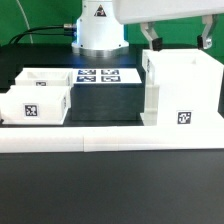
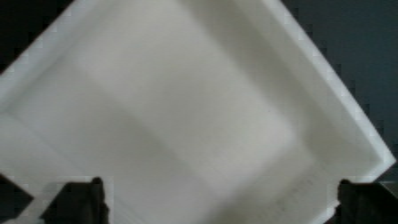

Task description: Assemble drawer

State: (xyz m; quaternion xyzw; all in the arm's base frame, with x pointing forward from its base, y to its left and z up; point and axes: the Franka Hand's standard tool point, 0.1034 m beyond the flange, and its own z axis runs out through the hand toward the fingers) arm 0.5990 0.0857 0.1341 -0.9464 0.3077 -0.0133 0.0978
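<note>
White tall plastic box frame (image 1: pixel 182 90) stands right on the black table (image 1: pixel 100 195), small white drawer tray (image 1: pixel 40 95) left. Only the exterior view shows both. Gripper (image 1: pixel 178 42) hangs above the frame, fingers spread, probably touching nothing.

Black counter (image 1: pixel 100 110) carries tagged, open-topped drawer box (image 1: pixel 35 103) at exterior view's left, second box (image 1: pixel 48 78) just behind. Marker board (image 1: pixel 106 77) lies flat mid-counter. Tall tagged drawer cabinet (image 1: pixel 182 92) stands upright at right. White rail (image 1: pixel 110 141) spans front.
</note>
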